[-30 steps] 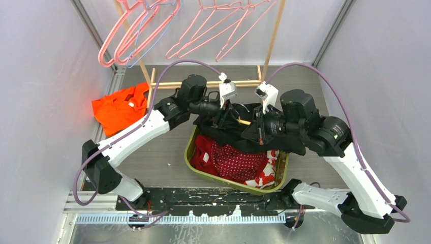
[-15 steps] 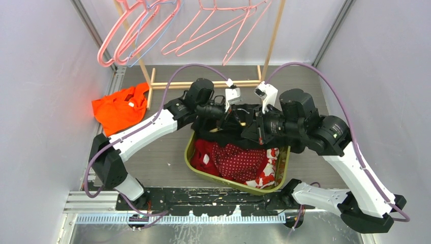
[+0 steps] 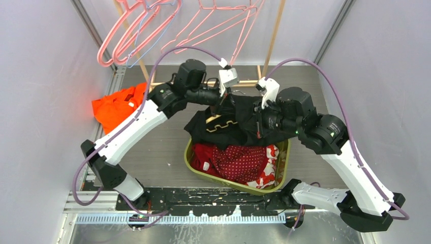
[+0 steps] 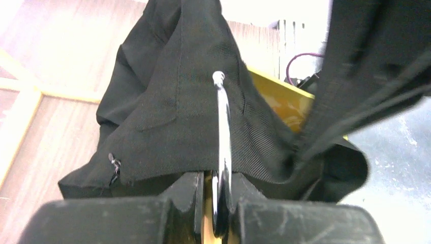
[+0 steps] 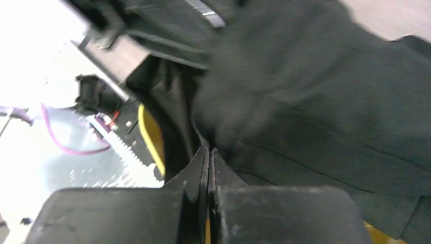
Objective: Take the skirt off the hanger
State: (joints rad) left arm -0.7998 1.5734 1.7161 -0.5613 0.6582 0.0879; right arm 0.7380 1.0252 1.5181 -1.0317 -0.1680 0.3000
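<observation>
A black skirt [image 3: 231, 121] with a gold zigzag trim hangs between my two grippers above the basket. My left gripper [image 3: 222, 100] is shut on the hanger's metal hook [image 4: 222, 127], which rises between its jaws [image 4: 217, 203] in front of the skirt [image 4: 167, 117]. Most of the rest of the hanger is hidden in the cloth. My right gripper [image 3: 260, 122] is at the skirt's right side. In the right wrist view its jaws [image 5: 209, 157] are pressed together on a fold of the black skirt [image 5: 315, 101].
An olive-yellow basket [image 3: 194, 165] with red and polka-dot clothes sits below the skirt. An orange garment [image 3: 119, 108] lies on the floor at the left. A wooden rack [image 3: 274, 35] with pink wire hangers [image 3: 147, 28] stands at the back.
My left gripper has lifted and pulled back with the hook. The skirt has risen off the basket and spread out, showing its gold trim. My right gripper has stayed at about the same height.
</observation>
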